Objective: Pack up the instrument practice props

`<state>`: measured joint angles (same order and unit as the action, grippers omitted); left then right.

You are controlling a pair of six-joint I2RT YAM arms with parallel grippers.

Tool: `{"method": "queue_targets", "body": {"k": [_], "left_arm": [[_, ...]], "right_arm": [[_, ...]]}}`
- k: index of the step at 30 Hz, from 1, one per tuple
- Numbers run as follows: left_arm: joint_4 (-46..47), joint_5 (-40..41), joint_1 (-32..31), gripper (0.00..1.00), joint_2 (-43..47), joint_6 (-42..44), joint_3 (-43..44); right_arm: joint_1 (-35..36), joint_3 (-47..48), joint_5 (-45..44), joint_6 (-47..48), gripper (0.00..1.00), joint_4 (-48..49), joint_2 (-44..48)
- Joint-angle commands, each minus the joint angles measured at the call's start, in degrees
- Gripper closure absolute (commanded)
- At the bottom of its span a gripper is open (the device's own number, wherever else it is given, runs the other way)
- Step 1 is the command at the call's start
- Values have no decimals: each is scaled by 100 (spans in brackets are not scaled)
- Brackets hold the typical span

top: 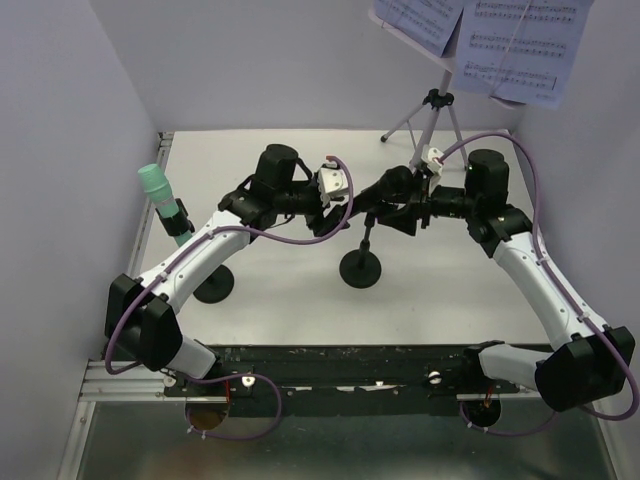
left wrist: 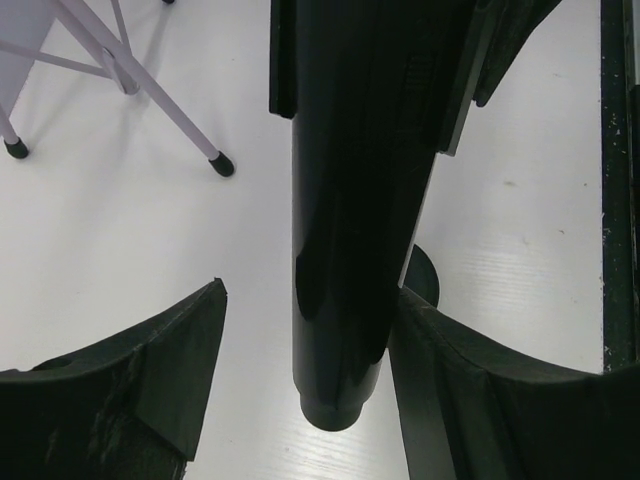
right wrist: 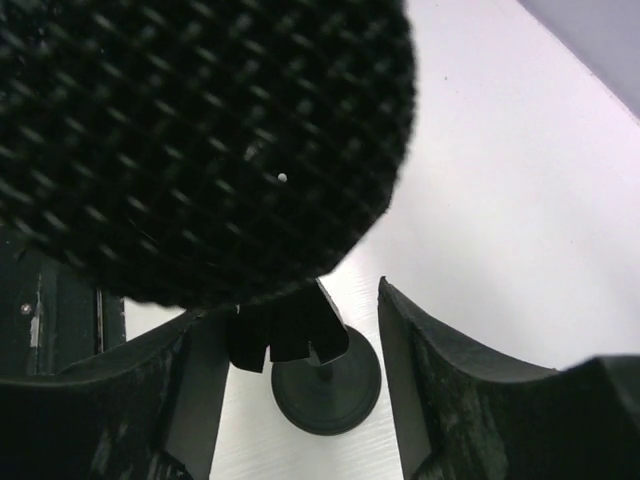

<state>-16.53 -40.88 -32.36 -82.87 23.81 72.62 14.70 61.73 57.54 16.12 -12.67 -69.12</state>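
The black microphone rests tilted in the clip of a short black pole with a round base at mid-table. My left gripper straddles its handle. The right finger touches the handle; the left finger stands clear, so my left gripper is open. My right gripper is open around the clip, with the mesh head above its fingers and the base below. The mint-green microphone stands on its pole at the left. The tripod holds sheet music at the back right.
The round base of the green microphone's pole sits under my left arm. Tripod legs spread on the table behind the black microphone. White walls close in the table at the left and back. A dark rail runs along the near edge.
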Motion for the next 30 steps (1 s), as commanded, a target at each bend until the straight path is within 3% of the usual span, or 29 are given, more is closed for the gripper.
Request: {"method": "queue_targets", "body": {"k": [1,7,9,11,12,15,17,24,30], "left_arm": [[-157,-420,19,29,-247,203,305],[-8,-526,28,44,-282,150,244],[1,-526,19,55,-256,141,218],[10,-535,28,72,-256,124,217],[27,-543,37,80,-247,106,209],[202,-570,63,96,-177,1,139],[571,-526,81,100,-46,-227,-1],[1609,-368,239,100,271,-1396,-47],[1768,-368,362,100,456,-1546,-46]], "right_arm": [[51,-30,161,163,39,19,-92],[51,84,188,479,59,-368,-137],[51,111,179,567,69,-473,-145],[51,154,144,629,84,-614,-145],[51,181,91,664,98,-666,-145],[51,163,21,752,100,-755,-119],[51,181,-14,778,100,-807,-102],[51,286,-173,928,100,-1115,-75],[51,374,-217,972,100,-1317,-101]]}}
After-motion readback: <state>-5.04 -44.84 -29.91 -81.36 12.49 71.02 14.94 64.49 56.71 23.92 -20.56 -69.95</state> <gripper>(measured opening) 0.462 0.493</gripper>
